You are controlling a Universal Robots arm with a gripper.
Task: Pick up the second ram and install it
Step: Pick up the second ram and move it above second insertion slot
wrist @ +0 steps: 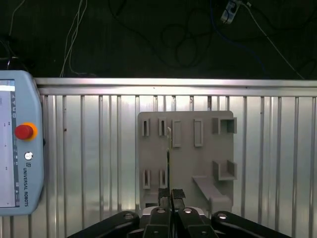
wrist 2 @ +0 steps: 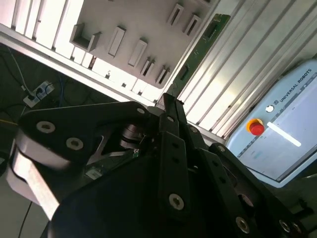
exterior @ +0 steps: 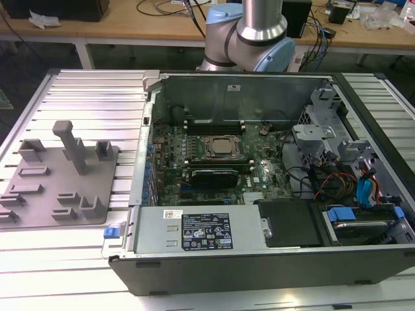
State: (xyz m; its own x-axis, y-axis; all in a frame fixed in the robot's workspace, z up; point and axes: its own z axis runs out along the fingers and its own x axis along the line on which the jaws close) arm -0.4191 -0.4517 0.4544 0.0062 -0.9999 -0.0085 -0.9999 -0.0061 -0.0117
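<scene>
In both wrist views my gripper (wrist: 171, 192) is shut on one end of the second ram (wrist: 169, 148), which in the first shows edge-on as a thin line reaching out from the fingertips. The second wrist view shows its flat side: a long green board with dark chips (wrist 2: 200, 44), sticking out past the black fingers (wrist 2: 171, 124). Beyond the ram lies the grey plastic tray (wrist: 185, 163) with its slots and posts, resting on the ribbed metal table. The same tray (exterior: 58, 188) sits at the exterior view's left.
An open computer case (exterior: 259, 259) takes up the exterior view's middle and right, with the motherboard, a silver processor (exterior: 220, 148) and memory slots (exterior: 214, 123) behind it. A teach pendant with a red button (wrist: 17, 144) lies on the table beside the tray. Cables hang past the table edge.
</scene>
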